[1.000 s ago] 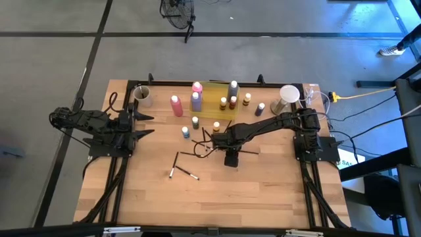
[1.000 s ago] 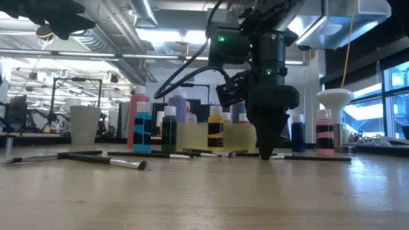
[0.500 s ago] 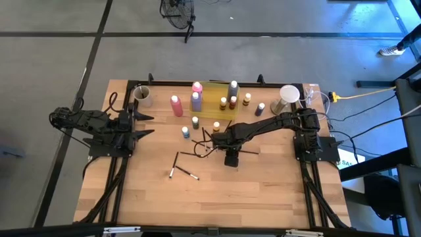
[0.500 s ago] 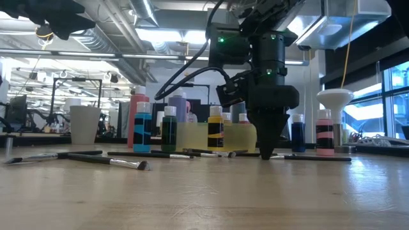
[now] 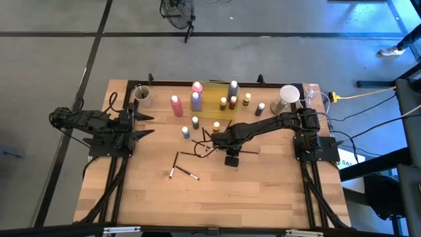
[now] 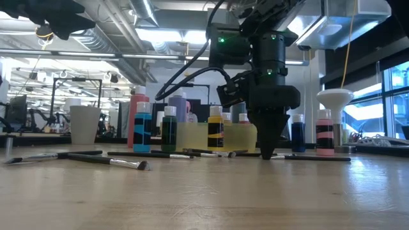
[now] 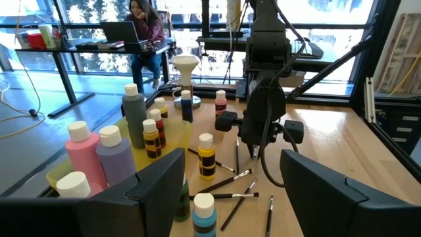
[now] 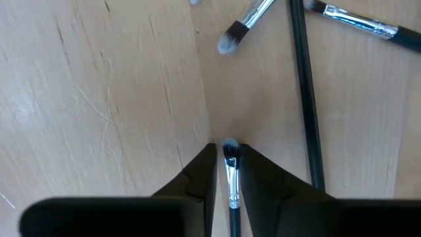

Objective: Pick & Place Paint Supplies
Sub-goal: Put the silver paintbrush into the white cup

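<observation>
My right gripper (image 5: 230, 158) points straight down at mid-table and is closing on a thin dark brush (image 8: 230, 172) that lies flat on the wood. Its pale bristle tip (image 8: 229, 145) shows just beyond the fingertips. More brushes (image 5: 184, 173) lie loose to the left. Tall pink (image 5: 175, 105), purple (image 5: 196, 101) and grey (image 5: 233, 89) bottles and small white-capped bottles (image 5: 195, 122) stand near the yellow tray (image 5: 212, 108). My left gripper (image 5: 148, 125) waits open at the table's left edge. My right gripper has the brush between its two closing fingers at the silver ferrule (image 8: 231, 176), just behind the bristles. The fingers (image 8: 205, 168) come from above, pointing down, one on each side of the brush. The brush lies flat on the table.
A long dark brush (image 8: 304, 99) lies close beside the one between the fingers, and another bristle head (image 8: 230, 39) lies a little ahead. A pale cup (image 5: 143, 95) stands far left and a white funnel-shaped cup (image 5: 288, 95) far right. The near half of the table is bare wood.
</observation>
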Motion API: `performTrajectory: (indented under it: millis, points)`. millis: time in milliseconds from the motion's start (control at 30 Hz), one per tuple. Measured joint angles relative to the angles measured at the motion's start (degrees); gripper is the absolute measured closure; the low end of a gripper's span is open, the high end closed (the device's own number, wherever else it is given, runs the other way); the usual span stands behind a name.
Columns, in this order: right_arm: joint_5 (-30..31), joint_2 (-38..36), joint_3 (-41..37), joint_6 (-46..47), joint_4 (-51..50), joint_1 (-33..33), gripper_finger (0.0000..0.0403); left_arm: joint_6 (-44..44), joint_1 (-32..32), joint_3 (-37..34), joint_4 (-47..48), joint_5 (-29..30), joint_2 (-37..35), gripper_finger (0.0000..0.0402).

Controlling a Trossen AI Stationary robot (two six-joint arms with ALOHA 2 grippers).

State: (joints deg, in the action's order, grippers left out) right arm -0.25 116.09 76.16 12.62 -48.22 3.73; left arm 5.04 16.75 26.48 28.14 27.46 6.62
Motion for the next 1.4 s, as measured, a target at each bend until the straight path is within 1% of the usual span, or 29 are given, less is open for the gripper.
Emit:
performTrajectory:
  millis: [267,633,833,1033,1200,1400]
  points:
    - [0.0,0.0,0.0,0.0,0.2,0.0,0.0348,0.2,0.0,0.0,0.0,0.0,0.0,0.0155]
    - [0.0,0.0,0.0,0.4,0.7,0.0,0.0387,0.2,0.0,0.0,0.0,0.0,0.0,0.0155]
    - [0.4,-0.1,0.1,1.5,0.5,0.2,0.0392,0.2,0.0,0.0,0.0,0.2,0.0,0.0155]
    - [0.5,0.5,3.0,1.4,-4.1,0.9,0.0393,0.2,0.0,0.0,0.0,0.2,0.0,0.0155]
    - [1.5,0.3,7.3,1.1,-8.1,2.3,0.0394,0.2,0.0,0.0,0.0,0.2,0.0,0.0155]
    - [1.7,0.3,11.9,0.4,-10.1,4.6,0.0394,0.4,0.0,0.0,0.0,-0.1,0.0,0.0155]
